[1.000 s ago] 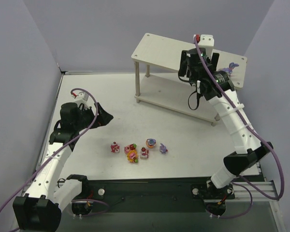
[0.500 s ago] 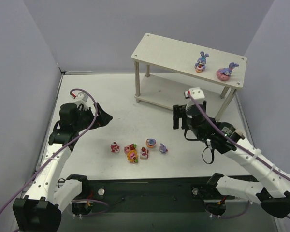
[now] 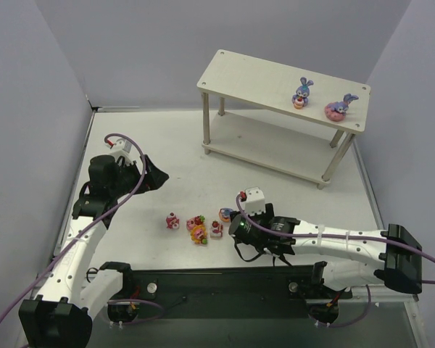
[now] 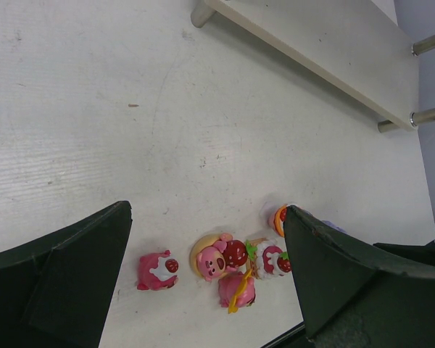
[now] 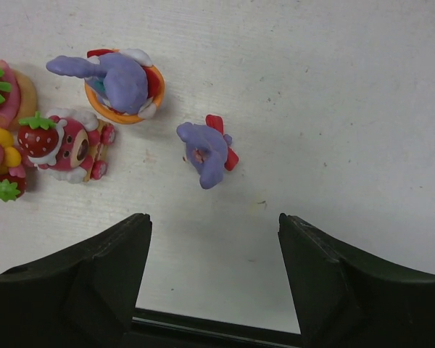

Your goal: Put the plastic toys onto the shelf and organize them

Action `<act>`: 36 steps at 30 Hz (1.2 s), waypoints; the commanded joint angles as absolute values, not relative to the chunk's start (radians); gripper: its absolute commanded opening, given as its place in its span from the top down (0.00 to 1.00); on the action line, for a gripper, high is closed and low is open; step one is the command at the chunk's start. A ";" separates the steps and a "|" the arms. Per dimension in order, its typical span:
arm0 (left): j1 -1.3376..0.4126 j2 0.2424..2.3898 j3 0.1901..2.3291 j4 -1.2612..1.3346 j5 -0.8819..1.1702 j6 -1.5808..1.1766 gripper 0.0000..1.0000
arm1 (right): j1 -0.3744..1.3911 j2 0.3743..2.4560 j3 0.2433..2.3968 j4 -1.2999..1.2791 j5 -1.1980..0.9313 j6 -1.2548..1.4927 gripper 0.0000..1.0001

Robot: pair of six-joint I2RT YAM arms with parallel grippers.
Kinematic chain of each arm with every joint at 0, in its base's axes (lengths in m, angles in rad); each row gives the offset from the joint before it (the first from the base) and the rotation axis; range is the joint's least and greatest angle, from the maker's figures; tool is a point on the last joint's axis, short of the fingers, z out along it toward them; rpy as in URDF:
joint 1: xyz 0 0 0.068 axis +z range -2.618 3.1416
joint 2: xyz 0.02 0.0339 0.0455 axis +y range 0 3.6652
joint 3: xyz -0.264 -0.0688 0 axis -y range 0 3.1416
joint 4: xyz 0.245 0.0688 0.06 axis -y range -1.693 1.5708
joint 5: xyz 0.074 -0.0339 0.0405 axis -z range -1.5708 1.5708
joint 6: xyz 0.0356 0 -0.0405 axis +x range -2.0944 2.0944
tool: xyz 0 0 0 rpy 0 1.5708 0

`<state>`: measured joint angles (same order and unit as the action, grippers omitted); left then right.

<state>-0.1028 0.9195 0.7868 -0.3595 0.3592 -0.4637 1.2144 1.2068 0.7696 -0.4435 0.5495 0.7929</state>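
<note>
The pale wooden shelf (image 3: 261, 76) stands at the back right, with two purple bunnies (image 3: 301, 92) (image 3: 339, 107) on its top board. Several toys lie on the table's front middle: a pink one (image 3: 172, 220), a pink and yellow cluster (image 3: 197, 229) and a bunny in an orange cup (image 3: 225, 214). My right gripper (image 3: 238, 224) is open and empty, low over the table. In the right wrist view its jaws (image 5: 212, 221) sit just short of a small purple bunny with a red bow (image 5: 206, 152). My left gripper (image 3: 156, 176) is open and empty, up left of the toys (image 4: 214, 257).
Grey walls close the table on the left, back and right. A black rail (image 3: 225, 279) runs along the near edge, close below the right gripper. The shelf's lower board (image 4: 333, 58) and legs stand behind the toys.
My right arm has swung from the shelf's top board down to the table beside the toy cluster, leaving two bunnies on the shelf. The left arm has not moved.
</note>
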 commanded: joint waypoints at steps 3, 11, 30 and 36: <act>-0.097 0.897 0.808 -0.351 0.353 -0.449 0.04 | 1.229 1.265 0.753 -0.335 0.634 0.871 0.29; -0.097 0.900 0.811 -0.351 0.354 -0.449 0.04 | 1.243 1.295 0.807 -0.232 0.679 0.756 0.30; -0.097 0.902 0.811 -0.351 0.347 -0.448 0.04 | 1.249 1.410 0.908 -0.153 0.722 0.767 0.34; -0.097 0.899 0.807 -0.351 0.345 -0.448 0.04 | 1.227 1.472 0.923 -0.160 0.719 0.848 0.39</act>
<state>-0.1028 0.9169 0.7868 -0.3637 0.3511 -0.4618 1.2377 1.4322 0.8799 -0.1581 0.6769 0.7746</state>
